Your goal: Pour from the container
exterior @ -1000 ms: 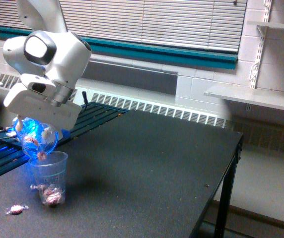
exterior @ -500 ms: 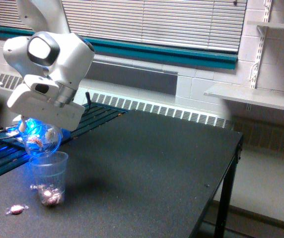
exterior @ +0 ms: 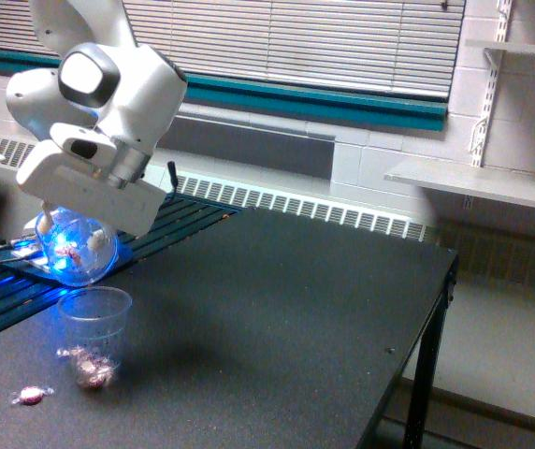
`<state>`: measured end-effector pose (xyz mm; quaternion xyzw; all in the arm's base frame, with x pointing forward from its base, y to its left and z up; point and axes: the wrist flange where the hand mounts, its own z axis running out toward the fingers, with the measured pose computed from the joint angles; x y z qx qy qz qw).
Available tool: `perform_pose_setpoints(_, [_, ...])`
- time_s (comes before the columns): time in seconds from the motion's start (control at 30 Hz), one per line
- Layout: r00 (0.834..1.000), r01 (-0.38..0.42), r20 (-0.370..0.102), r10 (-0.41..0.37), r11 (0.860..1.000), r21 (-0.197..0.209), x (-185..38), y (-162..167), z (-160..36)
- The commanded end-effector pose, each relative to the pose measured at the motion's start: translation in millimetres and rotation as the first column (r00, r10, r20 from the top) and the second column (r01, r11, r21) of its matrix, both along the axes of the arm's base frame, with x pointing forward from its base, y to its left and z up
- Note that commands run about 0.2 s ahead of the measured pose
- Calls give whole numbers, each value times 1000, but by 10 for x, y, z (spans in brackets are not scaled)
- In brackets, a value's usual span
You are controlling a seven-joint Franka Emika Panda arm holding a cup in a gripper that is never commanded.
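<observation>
Above the near left corner of the bench (exterior: 277, 309), as the exterior view has it, the container (exterior: 79, 251) hangs tilted under the gripper (exterior: 82, 220), lit blue from behind. Its clear round body shows at least one wrapped candy inside. The pincer's fingers are hidden behind the white hand housing, so their spread cannot be read; the container hanging clear of the bench suggests it is clamped, judged not seen.

Handling, by judgement: thin transparent plastic, light, smooth and likely slippery, apt to flex or crack under a hard squeeze. The grip seems best kept on the upper body, leaving the mouth free.

Below the container, apart from it, a ridged clear cup (exterior: 93, 335) stands upright on the bench with wrapped candies (exterior: 88, 367) in its bottom. One stray candy (exterior: 26, 396) lies on the bench towards the view's left of that cup, near the front edge. Beyond the bench's left edge a dark slatted surface (exterior: 179, 217) runs under the arm. Nothing stands between container and cup; the rest of the bench shows no obstacle.
</observation>
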<state>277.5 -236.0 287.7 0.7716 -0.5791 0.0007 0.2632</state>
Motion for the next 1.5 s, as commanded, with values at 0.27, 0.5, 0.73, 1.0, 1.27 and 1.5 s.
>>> perform_pose_setpoints(0.27, [999,-24,-43,21,997,-68,162,-74,562])
perform_pose_setpoints(0.5, [996,-40,-78,34,996,-84,213,-102,676])
perform_pose_setpoints(0.73, [993,-55,-106,45,994,-92,293,-117,739])
perform_pose_setpoints(1.0, [988,-73,-142,60,993,-92,384,-125,733])
perform_pose_setpoints(1.27, [980,-79,-189,61,993,-91,429,-99,723])
perform_pose_setpoints(1.5, [973,-84,-224,60,992,-99,419,-84,752])
